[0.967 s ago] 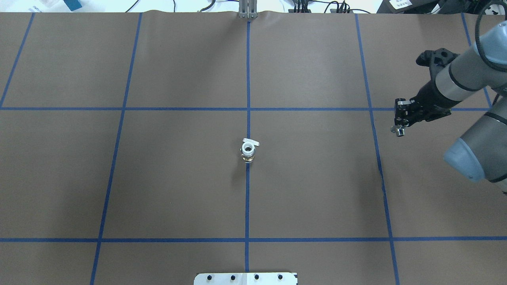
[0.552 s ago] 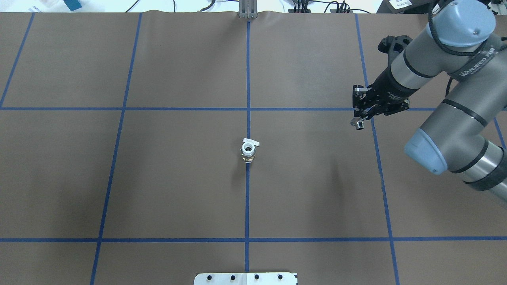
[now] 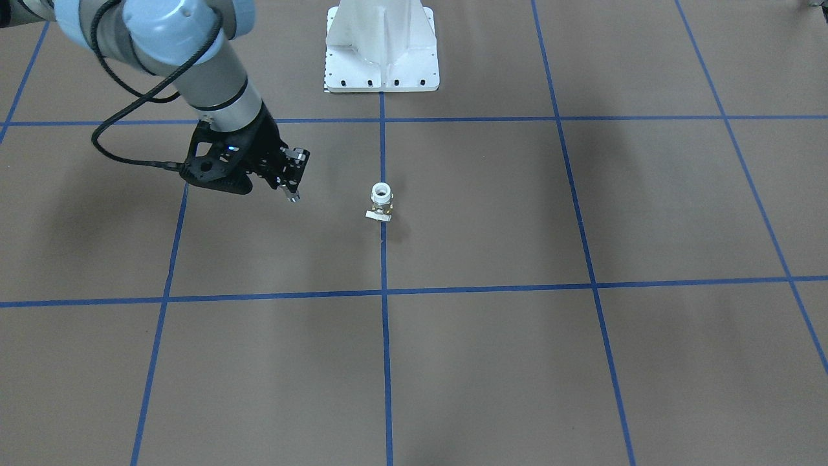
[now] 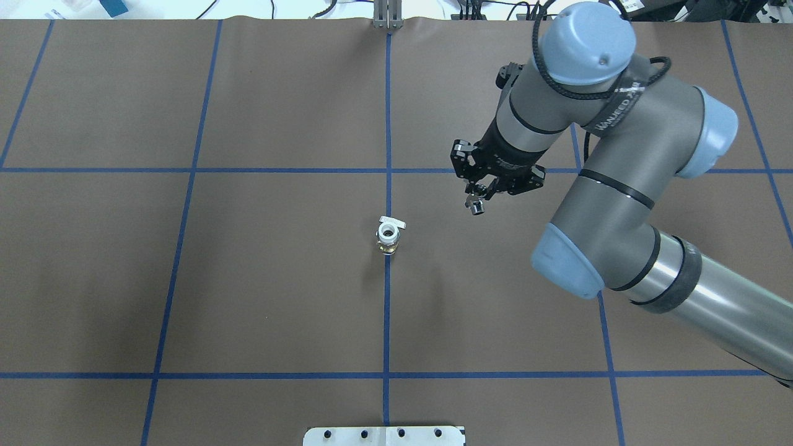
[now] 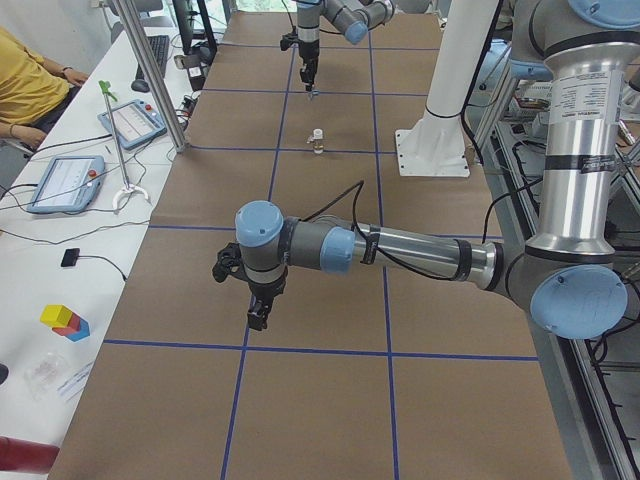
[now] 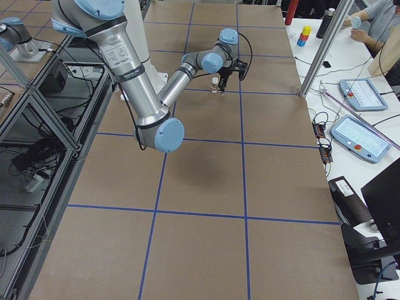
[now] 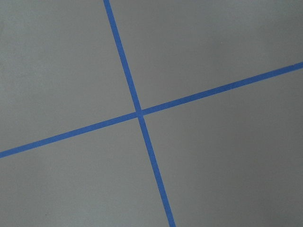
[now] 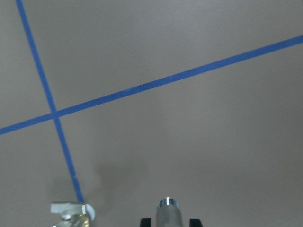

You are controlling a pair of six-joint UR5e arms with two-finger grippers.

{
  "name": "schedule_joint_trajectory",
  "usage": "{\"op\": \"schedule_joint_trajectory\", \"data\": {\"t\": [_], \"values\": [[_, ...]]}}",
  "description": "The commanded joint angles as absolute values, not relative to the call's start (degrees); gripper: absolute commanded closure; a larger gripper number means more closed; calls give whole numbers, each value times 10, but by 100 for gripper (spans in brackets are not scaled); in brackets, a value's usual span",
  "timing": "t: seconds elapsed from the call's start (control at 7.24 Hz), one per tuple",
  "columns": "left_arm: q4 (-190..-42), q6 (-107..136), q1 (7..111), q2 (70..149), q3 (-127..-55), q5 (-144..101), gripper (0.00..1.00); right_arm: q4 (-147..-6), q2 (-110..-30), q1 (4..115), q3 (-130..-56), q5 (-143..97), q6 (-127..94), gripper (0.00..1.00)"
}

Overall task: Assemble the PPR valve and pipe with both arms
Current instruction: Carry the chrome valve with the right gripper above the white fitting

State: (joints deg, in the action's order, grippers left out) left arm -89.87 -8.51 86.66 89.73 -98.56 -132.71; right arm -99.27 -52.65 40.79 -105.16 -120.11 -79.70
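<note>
— Where's the pipe (image 4: pixel 476 209)?
— Clamped in the right gripper (image 4: pixel 476 201), fingers closed on it, on the robot's right of the PPR valve (image 4: pixel 388 235) and apart from it. The valve stands upright on the table (image 4: pixel 248 279), white collar up.
— And the left gripper (image 5: pixel 258 318)?
— Only the left-side view catches it, well away from the valve — open or closed, I cannot tell.

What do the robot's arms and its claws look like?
The right arm and left arm are thick grey tubes with rounded light-blue joint caps. Black cables trail along them, and a black strap carries white lettering. The right gripper and left gripper are small, black, two-fingered.
</note>
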Motion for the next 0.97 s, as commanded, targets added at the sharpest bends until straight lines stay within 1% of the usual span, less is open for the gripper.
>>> {"op": "schedule_joint_trajectory", "data": {"t": [0.0,0.28,0.83], "values": [[-899,-84,867,896,-986,-1328,0,-1014,-437,373,-987,-1175,-859,100],[-899,-85,867,896,-986,-1328,0,-1014,-375,346,-906,-1148,-888,100],[-899,-85,867,896,-986,-1328,0,-1015,-376,334,-904,-1146,-904,100]]}}
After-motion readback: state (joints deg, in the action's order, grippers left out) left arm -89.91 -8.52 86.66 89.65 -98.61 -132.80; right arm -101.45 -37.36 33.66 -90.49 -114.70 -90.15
